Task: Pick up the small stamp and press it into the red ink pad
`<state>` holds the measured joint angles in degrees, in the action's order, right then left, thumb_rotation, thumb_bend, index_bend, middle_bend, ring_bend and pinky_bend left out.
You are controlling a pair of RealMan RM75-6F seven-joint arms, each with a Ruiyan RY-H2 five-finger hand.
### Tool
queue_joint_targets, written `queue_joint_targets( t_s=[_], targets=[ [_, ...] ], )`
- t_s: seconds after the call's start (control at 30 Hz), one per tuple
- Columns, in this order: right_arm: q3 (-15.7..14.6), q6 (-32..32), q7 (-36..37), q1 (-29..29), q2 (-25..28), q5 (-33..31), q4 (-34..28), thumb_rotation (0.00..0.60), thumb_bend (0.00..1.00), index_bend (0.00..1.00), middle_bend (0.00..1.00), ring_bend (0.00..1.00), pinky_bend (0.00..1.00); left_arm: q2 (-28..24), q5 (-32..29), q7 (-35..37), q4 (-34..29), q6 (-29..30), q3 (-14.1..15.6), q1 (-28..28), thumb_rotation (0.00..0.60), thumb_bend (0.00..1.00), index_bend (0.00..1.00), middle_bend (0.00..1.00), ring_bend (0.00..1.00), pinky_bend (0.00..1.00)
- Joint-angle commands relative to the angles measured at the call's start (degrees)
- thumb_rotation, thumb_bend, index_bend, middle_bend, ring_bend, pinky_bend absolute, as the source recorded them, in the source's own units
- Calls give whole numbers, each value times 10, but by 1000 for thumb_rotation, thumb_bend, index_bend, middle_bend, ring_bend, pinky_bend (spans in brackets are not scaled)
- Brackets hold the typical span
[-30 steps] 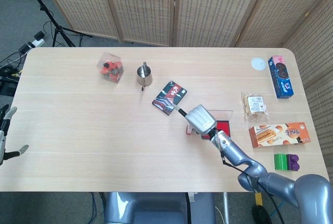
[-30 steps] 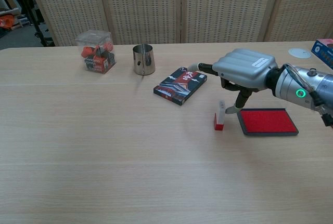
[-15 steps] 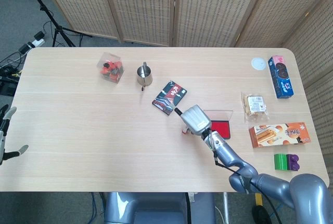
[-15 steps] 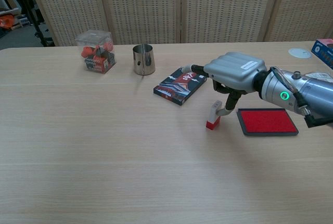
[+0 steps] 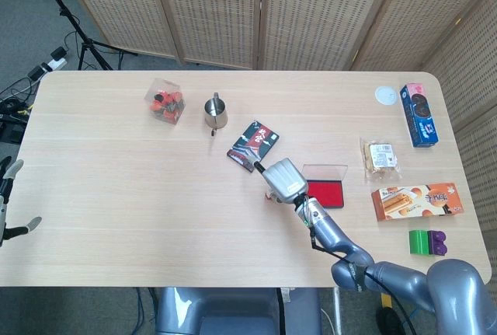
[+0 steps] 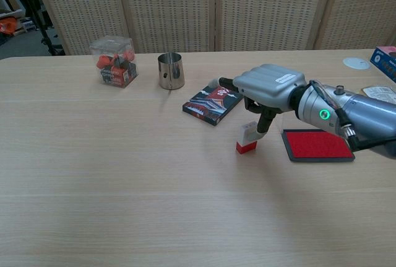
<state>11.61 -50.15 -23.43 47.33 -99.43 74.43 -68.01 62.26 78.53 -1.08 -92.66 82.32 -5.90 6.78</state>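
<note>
The small stamp, white with a red base, stands upright on the table just left of the red ink pad. My right hand hovers over the stamp, palm down. One finger touches the stamp's upper end, while the thumb sticks out left over the book. I see no pinch around the stamp. In the head view the hand hides the stamp. My left hand is at the far left table edge with fingers spread, holding nothing.
A dark patterned book lies just behind the stamp. Further back left stand a metal cup and a clear box. Snack boxes, a snack packet, a blue box and a green-purple block fill the right side.
My right hand has slid left, away from the ink pad. The stamp went left with it and turned but stayed upright. The left hand has not moved.
</note>
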Motion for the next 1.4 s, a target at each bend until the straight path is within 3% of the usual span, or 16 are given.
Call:
queue_joint_targets(
  t_s=[0.03,0.23,0.43,0.53,0.8,1.4],
  targets=[
    [-2,23,-9,1,27,-22,-35,600,0,14,944,1000,1000,0,0,0,0,-1,1,0,600,0,0,0,0,0],
    [-5,68,-25,8,81,-69,-101,600,0,154,944,1000,1000,0,2,0,-1,-1,2,0,600,0,0,0,0,0],
    [-11,70,-34,14,92,-91,-116,600,45,263,944,1000,1000,-1,4,1,-2,1,2,0,600,0,0,0,0,0],
    [-13,67,-30,17,91,-89,-116,600,130,286,944,1000,1000,-1,4,1,-1,1,2,0,600,0,0,0,0,0],
    [-16,54,-15,23,83,-67,-101,600,229,332,944,1000,1000,-1,2,3,-1,-2,2,1,600,0,0,0,0,0],
    [-26,48,-9,38,60,-61,-62,600,348,417,944,1000,1000,-3,-1,8,0,-5,1,1,600,0,0,0,0,0]
  ],
)
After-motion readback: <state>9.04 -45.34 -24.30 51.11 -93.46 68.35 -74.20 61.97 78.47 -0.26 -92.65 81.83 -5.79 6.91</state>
